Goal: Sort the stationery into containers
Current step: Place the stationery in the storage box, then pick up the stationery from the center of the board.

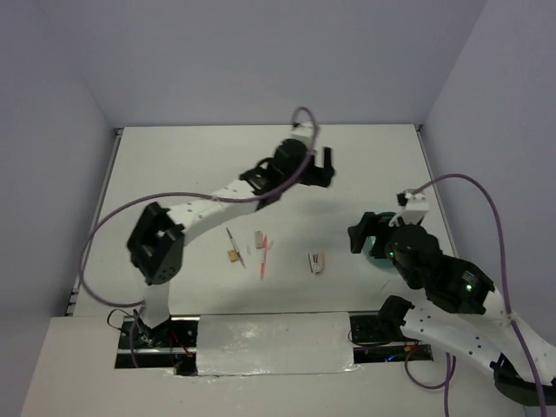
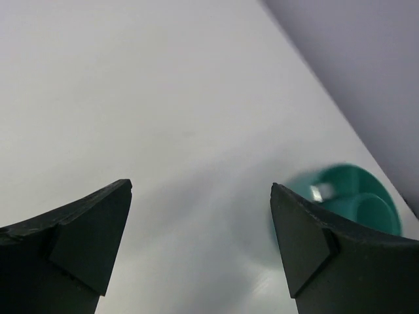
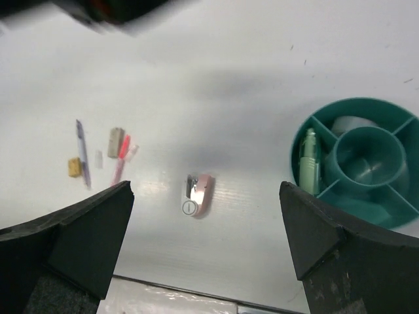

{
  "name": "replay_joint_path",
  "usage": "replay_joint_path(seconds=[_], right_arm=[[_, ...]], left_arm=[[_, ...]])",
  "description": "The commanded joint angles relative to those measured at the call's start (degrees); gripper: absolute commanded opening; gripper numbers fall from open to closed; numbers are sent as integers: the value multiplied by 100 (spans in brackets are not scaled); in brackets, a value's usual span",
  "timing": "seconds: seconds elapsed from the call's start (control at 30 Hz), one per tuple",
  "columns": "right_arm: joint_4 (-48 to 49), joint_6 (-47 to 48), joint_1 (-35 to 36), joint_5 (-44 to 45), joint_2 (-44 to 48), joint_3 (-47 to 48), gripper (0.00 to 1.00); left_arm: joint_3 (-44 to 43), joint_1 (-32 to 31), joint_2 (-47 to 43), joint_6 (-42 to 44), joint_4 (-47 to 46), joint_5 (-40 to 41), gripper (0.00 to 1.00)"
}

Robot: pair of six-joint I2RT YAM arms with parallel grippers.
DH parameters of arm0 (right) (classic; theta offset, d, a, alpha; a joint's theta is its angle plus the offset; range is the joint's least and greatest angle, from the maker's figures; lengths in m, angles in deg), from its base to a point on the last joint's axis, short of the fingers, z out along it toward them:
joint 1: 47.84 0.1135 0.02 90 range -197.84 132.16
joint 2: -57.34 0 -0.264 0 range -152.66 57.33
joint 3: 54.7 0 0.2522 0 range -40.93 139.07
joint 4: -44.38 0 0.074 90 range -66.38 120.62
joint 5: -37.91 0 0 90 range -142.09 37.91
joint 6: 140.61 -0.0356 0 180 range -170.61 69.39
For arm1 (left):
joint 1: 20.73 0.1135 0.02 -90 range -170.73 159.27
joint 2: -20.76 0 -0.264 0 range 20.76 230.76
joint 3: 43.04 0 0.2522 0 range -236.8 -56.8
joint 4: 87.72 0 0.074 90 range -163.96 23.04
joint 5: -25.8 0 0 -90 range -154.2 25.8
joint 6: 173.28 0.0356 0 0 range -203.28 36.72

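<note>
Cup (image 3: 359,216) mostly hidden under right arm (image 1: 443,280) overhead; left fingers (image 2: 78,235), right fingers (image 3: 72,235) spread.

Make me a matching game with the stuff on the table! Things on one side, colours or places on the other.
Things:
1 mini stapler
2 cup
3 small block
4 mint green piece

Matches:
A yellow-brown
B standing in an outer compartment of the cup
C pink and white
D teal

Pairs: 1-C, 2-D, 3-A, 4-B
</note>
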Motion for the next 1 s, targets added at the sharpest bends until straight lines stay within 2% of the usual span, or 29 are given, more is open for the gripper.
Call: replay_joint_path(seconds=[0.0, 0.03, 0.1, 0.13, 0.17, 0.23, 0.33, 0.37, 0.43, 0.57, 0.67, 0.8, 0.97], right_arm=[[1059, 281, 19, -419, -864, -354, 100], [1165, 290, 19, -602, -1112, -424, 100], [1428, 194, 36, -683, -1930, -416, 100], [1586, 176, 80, -788, -2132, -425, 100], [1745, 141, 107, -841, -2491, -433, 100], [2237, 97, 168, -955, -2827, -425, 100], [2730, 62, 317, -1210, -3905, -188, 96], [2800, 61, 370, -1280, -4145, -83, 95], [2941, 35, 484, -1298, -4924, 277, 91], [3310, 17, 555, -1421, -6070, 910, 85], [3293, 35, 590, -1518, -6879, 1534, 76], [2951, 79, 660, -1448, -7775, 2455, 70], [2845, 114, 652, -1369, -8409, 2765, 59]], left_arm=[[814, 977, -1364, -1260, 1455, 1245, 99], [1251, 1292, -1648, -1367, 2041, 1360, 99], [1667, 1470, -2445, -1561, 2624, 1641, 99], [1878, 1497, -2720, -1597, 2905, 2086, 99], [2219, 1497, -3236, -1762, 3500, 2256, 99], [2537, 1489, -3757, -1948, 4022, 2651, 99], [3152, 1489, -4891, -2176, 4805, 2942, 99], [3232, 1497, -5485, -2238, 4989, 3013, 99], [3356, 1506, -6051, -2169, 5403, 3223, 99], [3584, 1506, -7525, -1624, 5493, 3487, 99], [4041, 1515, -8309, -1535, 5246, 3751, 99], [4209, 1515, -8681, -1465, 5027, 3551, 99], [4200, 1515, -8323, -1334, 5035, 3295, 99]])
